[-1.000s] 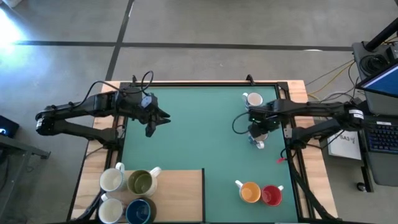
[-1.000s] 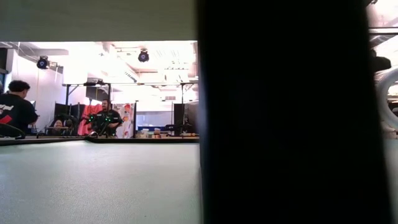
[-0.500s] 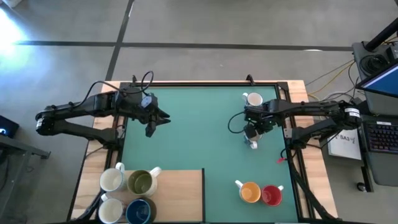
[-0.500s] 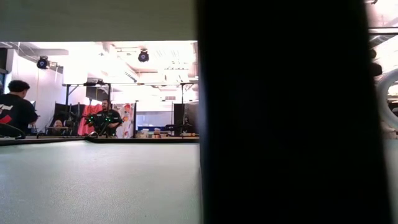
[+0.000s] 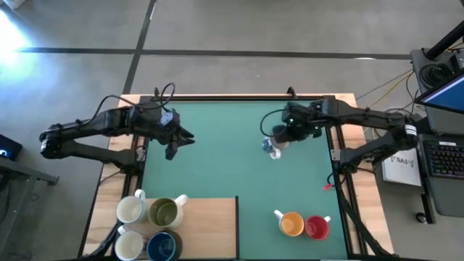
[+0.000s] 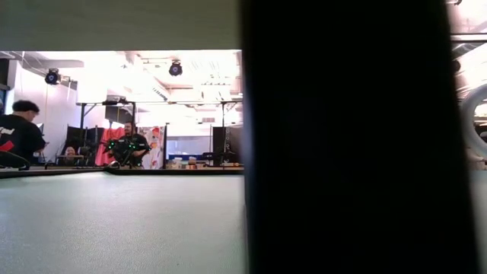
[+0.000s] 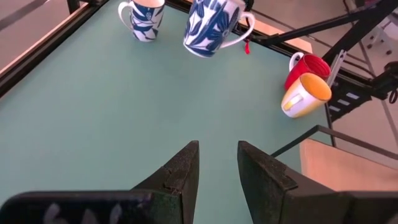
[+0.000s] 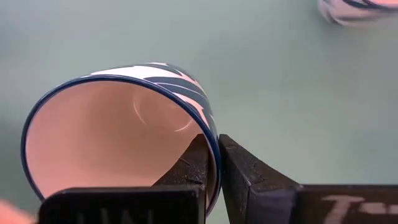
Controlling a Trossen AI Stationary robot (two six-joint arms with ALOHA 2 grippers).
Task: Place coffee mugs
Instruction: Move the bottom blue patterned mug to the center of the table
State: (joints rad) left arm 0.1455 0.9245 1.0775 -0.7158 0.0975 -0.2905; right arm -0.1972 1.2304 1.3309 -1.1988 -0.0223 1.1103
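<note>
Green matting covers the bench, with a pale wooden board set into its lower left part in the high view. Right hand, upper centre-right of that view, is clamped on the rim of a white mug with blue leaf pattern: one finger inside the wall, one outside, as the right wrist view shows. This held mug hangs clear of the mat and is tilted, its long axis leaning off vertical. In the left wrist view its mouth is turned toward the top of the frame and its handle juts toward the right of the frame; in the right wrist view its mouth faces the camera.

A second blue-patterned mug stands upright on the mat just beside the held one, at the upper left of the left wrist view.

Left hand, upper left of the high view, hovers over bare mat with its fingers parted and nothing between them.

Orange mug and red mug stand side by side, touching, at the lower right of the high view.

At the lower left, two white mugs, an olive-green mug and a dark blue mug stand upright in a tight cluster at the board's left edge.
</note>
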